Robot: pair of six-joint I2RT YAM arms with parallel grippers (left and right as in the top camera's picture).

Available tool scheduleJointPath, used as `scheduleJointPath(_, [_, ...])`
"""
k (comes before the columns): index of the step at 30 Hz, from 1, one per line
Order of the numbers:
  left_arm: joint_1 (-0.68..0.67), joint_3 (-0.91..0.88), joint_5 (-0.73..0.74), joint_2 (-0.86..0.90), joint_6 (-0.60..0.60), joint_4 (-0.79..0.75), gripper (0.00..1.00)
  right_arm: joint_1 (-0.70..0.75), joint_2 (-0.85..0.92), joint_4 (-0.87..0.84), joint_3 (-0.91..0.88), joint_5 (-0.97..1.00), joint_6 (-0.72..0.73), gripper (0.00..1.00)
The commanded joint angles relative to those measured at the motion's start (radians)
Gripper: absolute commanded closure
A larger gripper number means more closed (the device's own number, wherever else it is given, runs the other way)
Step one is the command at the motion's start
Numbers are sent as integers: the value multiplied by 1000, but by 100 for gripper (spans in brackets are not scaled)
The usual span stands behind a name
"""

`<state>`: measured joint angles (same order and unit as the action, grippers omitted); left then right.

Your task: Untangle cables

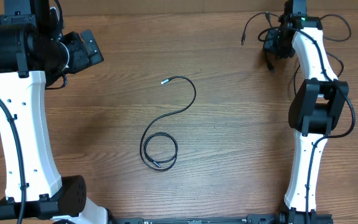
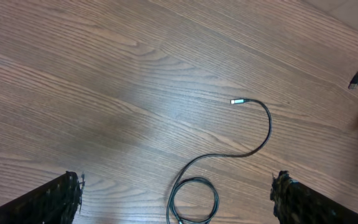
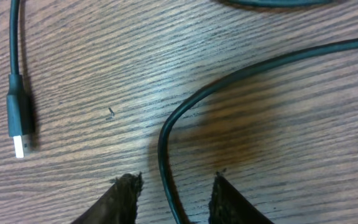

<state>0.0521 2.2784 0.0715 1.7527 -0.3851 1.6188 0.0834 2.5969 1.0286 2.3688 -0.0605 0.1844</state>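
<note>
One thin black cable point(image 1: 189, 106) lies alone mid-table, silver tip point(image 1: 164, 81) at its far end and a small coil point(image 1: 159, 152) at its near end. The left wrist view shows this cable point(image 2: 267, 127) on the wood below my left gripper point(image 2: 178, 182), which is wide open and holds nothing. More cables point(image 1: 257, 23) are bunched at the far right, with my right gripper point(image 1: 277, 46) down on them. There a black cable point(image 3: 161, 143) runs between the open right gripper point(image 3: 174, 180), clear of both fingers point(image 3: 124, 196). A plug point(image 3: 17, 118) with a pale tip lies to the left.
Both white arms stand at the table's sides, the left arm point(image 1: 17, 124) and the right arm point(image 1: 316, 118). Thicker black arm wiring point(image 1: 337, 28) loops beside the right arm at the far right edge. Two more plug ends point(image 2: 356, 81) show at the right edge of the left wrist view.
</note>
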Motion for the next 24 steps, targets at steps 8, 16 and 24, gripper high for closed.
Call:
scheduleJointPath(8, [-6, 6, -3, 3, 15, -8, 0, -29, 14, -37, -49, 11, -30, 71])
scheduleJointPath(16, [-6, 6, -3, 3, 15, -6, 0, -44, 14, -44, -68, 23, -37, 78])
scheduleJointPath(24, [-6, 6, -3, 3, 15, -3, 0, -45, 14, -18, -68, -11, -33, 96])
